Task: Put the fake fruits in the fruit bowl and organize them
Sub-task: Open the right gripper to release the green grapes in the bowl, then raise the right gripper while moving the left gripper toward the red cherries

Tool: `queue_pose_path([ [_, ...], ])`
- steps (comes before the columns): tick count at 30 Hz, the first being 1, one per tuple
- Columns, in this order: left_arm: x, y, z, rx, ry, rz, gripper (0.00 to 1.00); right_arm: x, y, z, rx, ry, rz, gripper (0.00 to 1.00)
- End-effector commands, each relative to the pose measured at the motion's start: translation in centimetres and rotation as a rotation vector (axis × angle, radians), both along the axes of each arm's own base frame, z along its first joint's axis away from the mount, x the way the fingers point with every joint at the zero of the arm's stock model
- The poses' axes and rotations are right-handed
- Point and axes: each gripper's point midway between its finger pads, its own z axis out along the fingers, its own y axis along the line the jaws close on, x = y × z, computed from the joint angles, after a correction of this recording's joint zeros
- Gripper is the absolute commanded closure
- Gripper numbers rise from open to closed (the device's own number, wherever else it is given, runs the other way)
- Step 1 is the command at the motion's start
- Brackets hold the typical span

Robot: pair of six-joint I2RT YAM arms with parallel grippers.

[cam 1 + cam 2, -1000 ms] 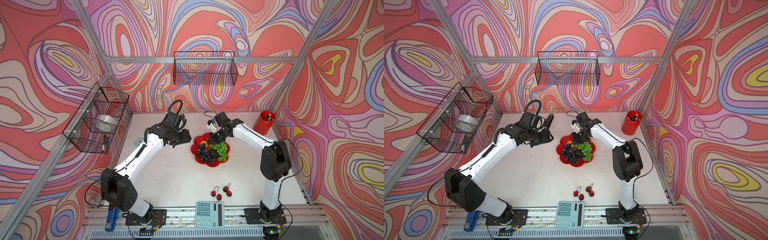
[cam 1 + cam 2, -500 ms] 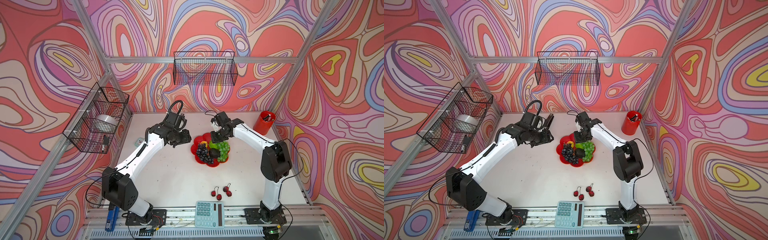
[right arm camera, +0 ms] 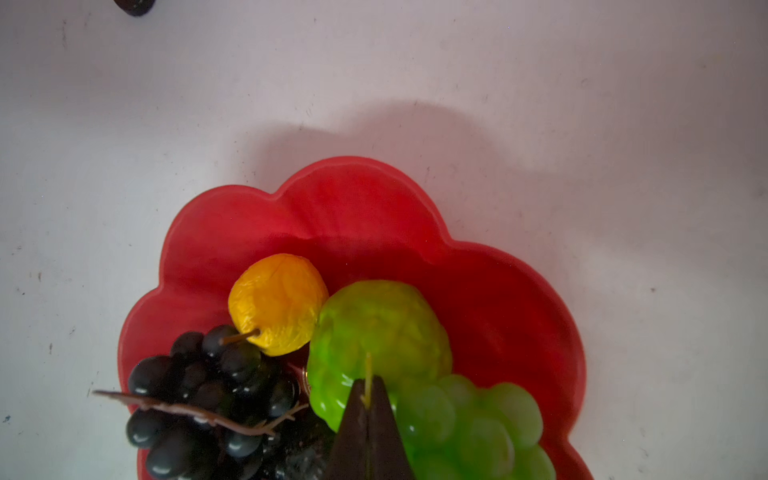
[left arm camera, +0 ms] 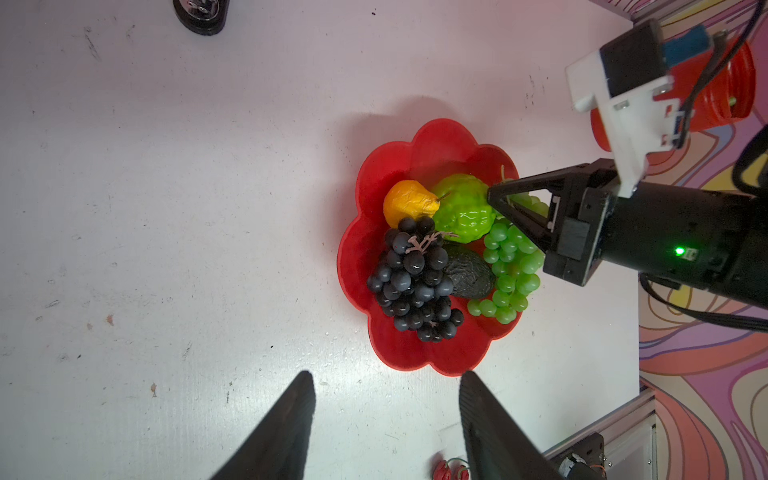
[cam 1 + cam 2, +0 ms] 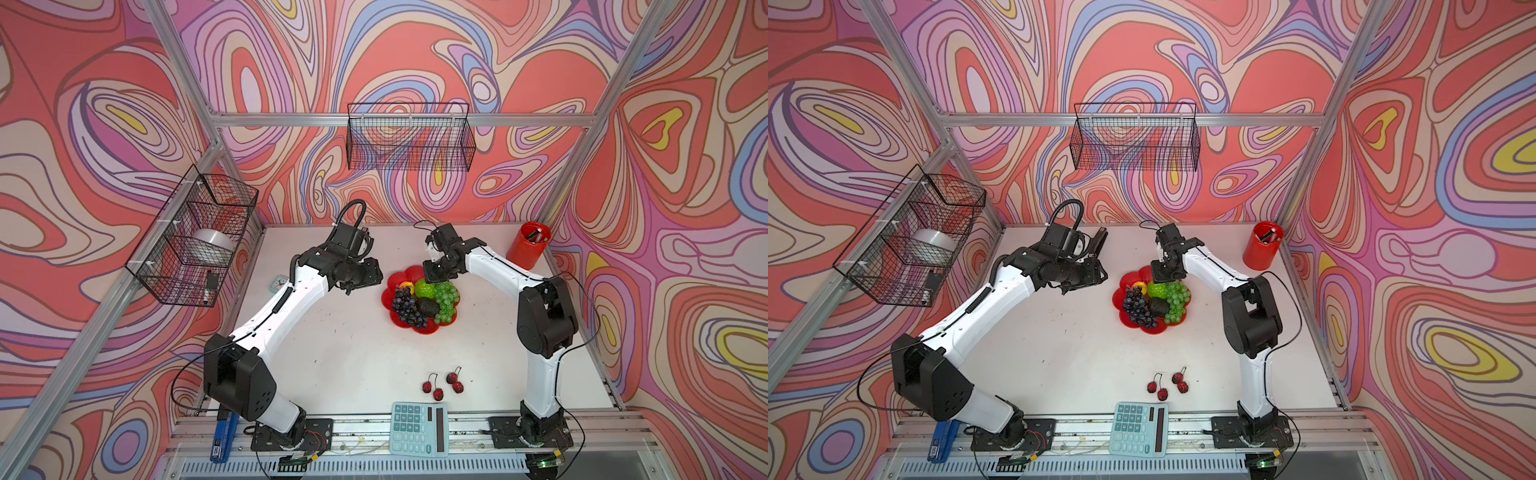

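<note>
The right gripper (image 3: 368, 390) hangs over the far side of the bowl (image 4: 436, 141), its jaws pressed together on a thin stem, seemingly that of the green grapes (image 4: 511, 270); the close wrist view is too blurred to be sure. The left gripper (image 4: 386, 374) hovers just beside the bowl's left edge, jaws spread and holding nothing.

Five fruits lie in the red scalloped bowl, which sits mid-table, towards the back. The dark grapes (image 4: 415, 278) fill its left side and the green grapes its right, with the avocado (image 4: 467, 272) wedged between them. The yellow fruit (image 4: 409, 203) and the lime ball (image 4: 461, 212) touch each other at the far side, the ball right under the right gripper's tips.

The red berries (image 5: 437, 394) lie on the table (image 5: 353, 353), well apart from the bowl, near the calculator (image 5: 419, 428) at the front edge.
</note>
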Motion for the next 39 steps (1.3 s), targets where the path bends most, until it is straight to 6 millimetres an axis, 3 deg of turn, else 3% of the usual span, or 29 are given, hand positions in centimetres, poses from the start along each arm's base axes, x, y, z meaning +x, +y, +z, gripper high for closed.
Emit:
queue_pose_path([
  [1,0.2,0.0,0.2,0.002,0.014,0.01,0.41,0.6,1.1,-0.1,0.043,-0.003,0.012,1.0],
  [7,0.3,0.0,0.1,0.002,0.019,0.013,0.41,0.8,1.0,-0.8,0.025,0.005,0.019,1.0],
  [9,0.3,0.1,0.1,0.002,0.019,0.014,0.41,0.9,1.0,-0.3,0.028,-0.001,0.02,0.98],
  [15,0.3,0.0,0.2,0.004,0.02,0.008,0.38,1.5,0.6,2.3,0.002,-0.054,0.035,0.7],
  [21,0.5,-0.4,0.5,0.011,0.026,-0.027,0.31,1.6,0.2,7.5,-0.009,-0.15,0.051,0.44],
  [24,0.5,-0.8,0.4,0.005,0.045,-0.044,0.3,1.5,-0.4,9.7,-0.021,-0.21,0.049,0.4],
  [29,-0.3,-1.3,-0.5,0.016,0.09,-0.049,0.3,0.9,-1.2,11.7,-0.018,-0.277,0.036,0.37],
  [39,-4.8,-5.0,-4.5,0.122,0.162,-0.174,0.36,-2.3,-2.7,13.0,0.023,-0.353,0.021,0.35],
])
